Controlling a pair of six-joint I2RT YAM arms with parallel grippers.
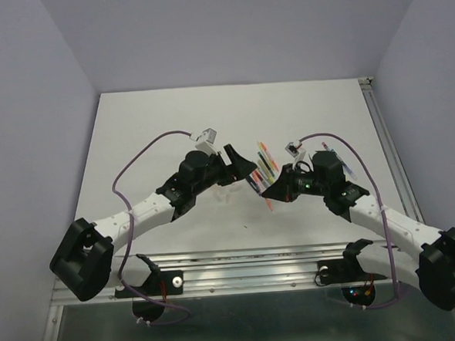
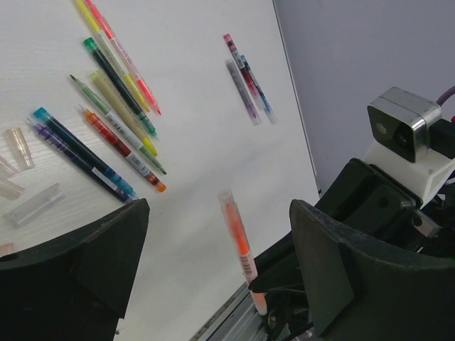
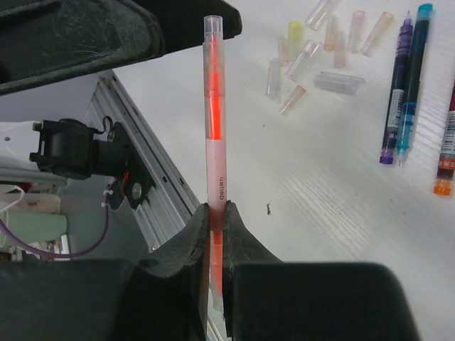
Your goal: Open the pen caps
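My right gripper [image 3: 215,213] pinched an orange pen [image 3: 212,121], its cap [image 3: 212,32] still on. My left gripper [image 2: 217,213] gaped empty around it. Several caps [image 3: 307,58] lay loose beside bared pens [image 2: 106,142].

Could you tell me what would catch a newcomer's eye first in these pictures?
The orange pen stands out: the right gripper holds it nearly level above the table, its clear cap still on. The left gripper stands open with a finger on either side of that capped end. On the table lie a fan of coloured pens and a cluster of loose caps.
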